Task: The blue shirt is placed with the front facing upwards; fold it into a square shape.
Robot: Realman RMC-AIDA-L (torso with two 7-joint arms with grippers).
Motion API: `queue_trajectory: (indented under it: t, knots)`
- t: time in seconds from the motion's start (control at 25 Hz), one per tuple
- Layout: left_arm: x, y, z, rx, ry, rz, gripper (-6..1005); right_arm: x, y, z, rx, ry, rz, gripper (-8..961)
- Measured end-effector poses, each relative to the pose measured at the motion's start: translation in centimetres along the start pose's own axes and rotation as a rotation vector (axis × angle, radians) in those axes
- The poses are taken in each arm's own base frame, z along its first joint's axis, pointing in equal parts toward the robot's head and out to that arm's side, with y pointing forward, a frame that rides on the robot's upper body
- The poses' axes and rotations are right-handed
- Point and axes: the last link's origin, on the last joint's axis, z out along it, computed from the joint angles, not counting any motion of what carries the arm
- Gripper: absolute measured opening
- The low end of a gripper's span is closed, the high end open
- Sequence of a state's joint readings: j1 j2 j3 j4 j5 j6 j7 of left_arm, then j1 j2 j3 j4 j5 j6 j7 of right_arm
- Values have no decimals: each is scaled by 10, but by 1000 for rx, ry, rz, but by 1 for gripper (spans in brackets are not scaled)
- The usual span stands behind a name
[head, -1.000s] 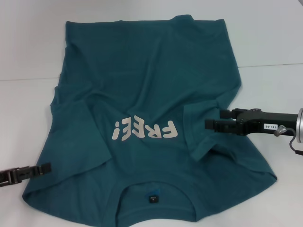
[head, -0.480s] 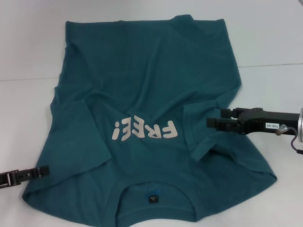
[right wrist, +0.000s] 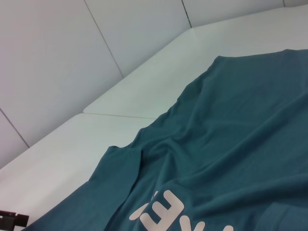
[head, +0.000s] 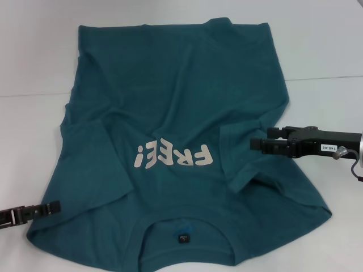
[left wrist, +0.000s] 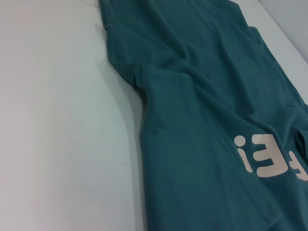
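Blue shirt lay front-up on the white table, collar nearest the robot, soft cotton w/ wrinkles and both sleeves folded inward over the body. Off-white "FREE!" lettering across chest. Right gripper hung over the shirt's right sleeve area, left gripper at the left sleeve edge; the right one is open, can't tell the left one's finger state.

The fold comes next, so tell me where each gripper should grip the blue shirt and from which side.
A judgement: grip the blue shirt at its side edges. The left gripper could come in from the robot's left onto the near shoulder corner; the right gripper could take the folded-in sleeve from the right. Both spots offer loose, reachable cloth edges.
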State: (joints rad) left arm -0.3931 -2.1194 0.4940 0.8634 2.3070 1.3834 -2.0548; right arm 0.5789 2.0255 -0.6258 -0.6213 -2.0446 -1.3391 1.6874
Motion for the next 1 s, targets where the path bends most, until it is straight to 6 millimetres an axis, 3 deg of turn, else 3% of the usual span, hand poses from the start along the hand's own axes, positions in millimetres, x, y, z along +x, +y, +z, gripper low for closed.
queue_trajectory:
  t: [1.0]
  knots:
    - [-1, 0, 0, 0, -29, 11, 888, 0, -1, -1, 3, -1, 2, 831]
